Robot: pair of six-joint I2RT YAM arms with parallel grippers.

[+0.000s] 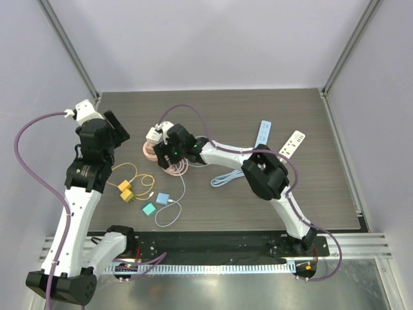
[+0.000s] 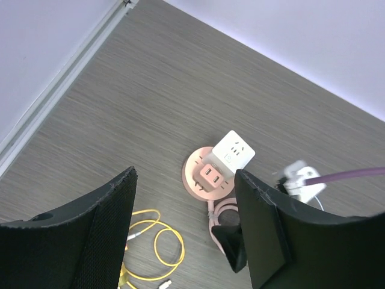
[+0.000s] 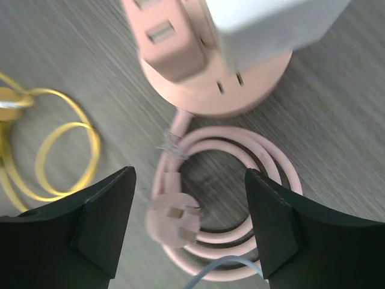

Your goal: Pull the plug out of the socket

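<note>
Your right gripper (image 3: 189, 205) hangs released over the cord (image 3: 240, 144): shift slightly forward, pinch white plug (image 3: 271, 21) squarely, pull straight off pink socket (image 3: 240, 96).

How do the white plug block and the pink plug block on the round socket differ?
Colour: the white plug block contrasts with the pink round socket, while the pink plug block matches it. Size: the white plug block looks bulkier than the pink plug block. Placement: the white one overhangs the socket's rim, while the pink one sits inside it. Both sit side by side on top of the socket.
</note>
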